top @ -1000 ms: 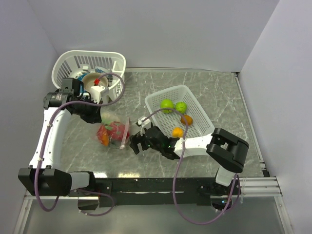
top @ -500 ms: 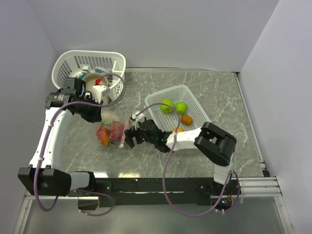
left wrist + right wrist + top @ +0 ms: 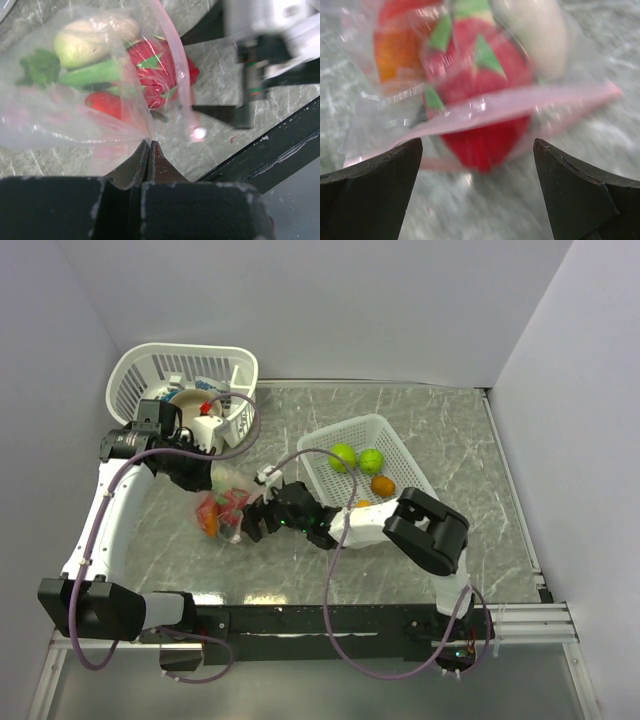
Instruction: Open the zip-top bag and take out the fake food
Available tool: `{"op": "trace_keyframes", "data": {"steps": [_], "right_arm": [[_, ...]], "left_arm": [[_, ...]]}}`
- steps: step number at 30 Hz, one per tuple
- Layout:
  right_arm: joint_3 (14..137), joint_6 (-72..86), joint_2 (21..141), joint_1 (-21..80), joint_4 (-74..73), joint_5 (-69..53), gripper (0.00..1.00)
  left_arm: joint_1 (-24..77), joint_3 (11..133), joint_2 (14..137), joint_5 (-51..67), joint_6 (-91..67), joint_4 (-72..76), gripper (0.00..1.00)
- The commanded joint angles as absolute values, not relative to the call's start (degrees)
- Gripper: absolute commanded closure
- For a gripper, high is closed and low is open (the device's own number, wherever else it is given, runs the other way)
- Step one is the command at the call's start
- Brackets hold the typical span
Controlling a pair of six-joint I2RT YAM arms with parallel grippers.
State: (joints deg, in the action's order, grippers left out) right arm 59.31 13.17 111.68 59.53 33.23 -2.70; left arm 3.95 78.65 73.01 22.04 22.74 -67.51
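Observation:
The clear zip-top bag (image 3: 226,510) lies left of centre, its pink zip strip (image 3: 510,105) open towards my right gripper. Inside it are a red fake fruit with green leaves (image 3: 480,100), an orange piece (image 3: 395,50) and a whitish piece (image 3: 90,40). My left gripper (image 3: 210,480) is shut on the bag's plastic at its far edge, as the left wrist view (image 3: 149,144) shows. My right gripper (image 3: 248,527) is open at the bag's mouth, its jaws (image 3: 477,165) wide on either side of the strip and not touching it. Two lime-green balls (image 3: 343,455) and orange pieces (image 3: 382,485) lie in the white basket (image 3: 405,502).
A round white basket (image 3: 140,365) with a tan bowl (image 3: 195,405) stands at the back left, close behind my left arm. The rectangular white basket sits right of the bag, partly under my right forearm. Walls close in the table on three sides.
My right gripper has moved left from the basket's near corner to the bag's mouth. My left gripper has shifted slightly and still holds the bag, which has bunched up a little.

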Motion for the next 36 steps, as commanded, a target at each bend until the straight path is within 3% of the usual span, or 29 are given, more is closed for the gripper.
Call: {"op": "trace_keyframes", "data": {"steps": [1,13,19,20,21,24,25,30,36], "right_arm": [[67.1,14.8,116.5,60.9,32.4,-2.5,0.00],[77.2,15.5,124.0,60.9,26.0,2.8,0.00],[76.6,15.1,124.5,60.8,30.8,1.7,0.00],[75.9,15.1,124.5,60.9,31.2,1.2,0.06],[75.4,14.9,123.9,60.7,32.2,0.8,0.23],[71.3,14.9,120.4,60.4,34.7,0.3,0.48],[69.6,14.6,119.0,60.4,35.5,0.6,0.52],[56.3,13.3,107.0,60.6,38.5,4.3,0.63],[45.3,11.4,95.5,61.2,36.0,8.2,0.61]], "left_arm": [[4.7,79.3,72.8,22.1,21.4,-66.4,0.99],[5.7,79.6,71.5,22.9,21.0,-67.4,0.99],[6.1,80.6,70.8,23.0,21.4,-69.2,0.99],[6.1,80.7,70.8,22.9,21.4,-69.3,0.99],[6.2,80.7,70.2,22.7,21.6,-69.4,0.99],[6.1,80.5,69.5,22.2,21.9,-69.6,0.99],[6.1,80.4,69.5,22.0,21.9,-69.6,0.99],[6.1,79.8,69.4,21.3,21.4,-67.3,0.99],[5.9,79.7,71.6,14.0,21.8,-62.0,0.99]]}}
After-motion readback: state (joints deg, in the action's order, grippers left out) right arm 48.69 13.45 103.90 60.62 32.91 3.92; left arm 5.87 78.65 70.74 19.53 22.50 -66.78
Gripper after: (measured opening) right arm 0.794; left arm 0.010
